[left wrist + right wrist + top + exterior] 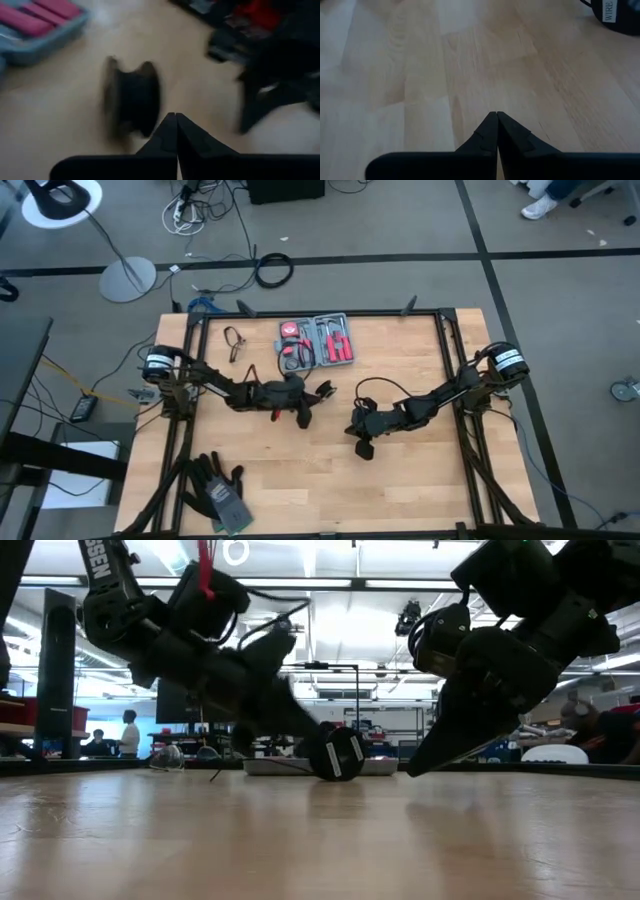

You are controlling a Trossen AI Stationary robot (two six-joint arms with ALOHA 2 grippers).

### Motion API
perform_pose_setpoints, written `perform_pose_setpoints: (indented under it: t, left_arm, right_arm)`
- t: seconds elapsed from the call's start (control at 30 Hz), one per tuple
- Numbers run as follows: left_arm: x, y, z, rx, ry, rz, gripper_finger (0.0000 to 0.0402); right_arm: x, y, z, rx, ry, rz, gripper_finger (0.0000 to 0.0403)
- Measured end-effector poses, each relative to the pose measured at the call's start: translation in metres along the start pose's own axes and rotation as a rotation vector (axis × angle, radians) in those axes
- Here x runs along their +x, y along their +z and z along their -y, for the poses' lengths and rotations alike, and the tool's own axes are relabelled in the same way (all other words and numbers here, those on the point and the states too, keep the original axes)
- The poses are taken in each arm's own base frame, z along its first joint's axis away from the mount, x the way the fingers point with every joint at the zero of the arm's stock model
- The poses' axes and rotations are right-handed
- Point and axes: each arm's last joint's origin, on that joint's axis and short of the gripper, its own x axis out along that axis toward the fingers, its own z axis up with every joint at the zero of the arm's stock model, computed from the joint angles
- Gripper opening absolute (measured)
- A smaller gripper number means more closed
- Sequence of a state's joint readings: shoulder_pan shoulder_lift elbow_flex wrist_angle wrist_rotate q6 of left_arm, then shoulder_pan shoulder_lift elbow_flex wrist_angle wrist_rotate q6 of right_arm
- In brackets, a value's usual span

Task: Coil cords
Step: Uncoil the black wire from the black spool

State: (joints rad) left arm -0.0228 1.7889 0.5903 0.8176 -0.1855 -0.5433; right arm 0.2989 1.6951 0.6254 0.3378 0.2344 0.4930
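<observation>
The cords' round black disc (pixel 337 753) stands on its edge on the wooden table, its white-labelled face toward the near edge. It shows blurred in the left wrist view (pixel 131 102), at the picture's corner in the right wrist view (pixel 616 15), and mid-table in the high view (pixel 325 390). A very thin black wire (pixel 262 764) runs low along the table from it. My left gripper (pixel 175 116) is shut, its tips right beside the disc (pixel 312 743). My right gripper (pixel 496 115) is shut with nothing in it, tips low over bare wood (pixel 414 771), to the disc's right. My left gripper's shut tips stand close against the disc's left side, coming nearly level from the table's left. Blur and the disc itself hide the spot, so I cannot tell whether they touch it.
An open tool kit (pixel 316 340) with red tools lies at the far middle, behind the disc. A pair of dark gloves (pixel 217 491) lies at the near left. A small dark looped object (pixel 237 341) lies far left. Bare wood stretches across the near middle and right.
</observation>
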Motion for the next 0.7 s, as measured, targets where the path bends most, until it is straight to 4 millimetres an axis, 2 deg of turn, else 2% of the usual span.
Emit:
perform_pose_setpoints:
  t: [0.13,0.37,0.57,0.7]
  left_arm:
    - [-0.004,0.001,-0.001,-0.123,-0.109,-0.016,0.0001]
    - [-0.015,-0.002,-0.012,-0.199,-0.188,0.018,0.0]
    - [-0.033,0.001,-0.02,-0.231,-0.283,0.154,0.0]
    - [-0.045,0.006,-0.019,-0.173,-0.354,0.274,0.0]
  right_arm:
    - [0.0,0.0,0.0,-0.001,0.0,0.0,0.0005]
    - [0.0,0.0,0.0,-0.005,0.001,0.0,0.0004]
    - [0.0,0.0,0.0,-0.006,0.0,-0.001,0.0004]
    - [0.0,0.0,0.0,-0.005,0.001,0.001,0.0008]
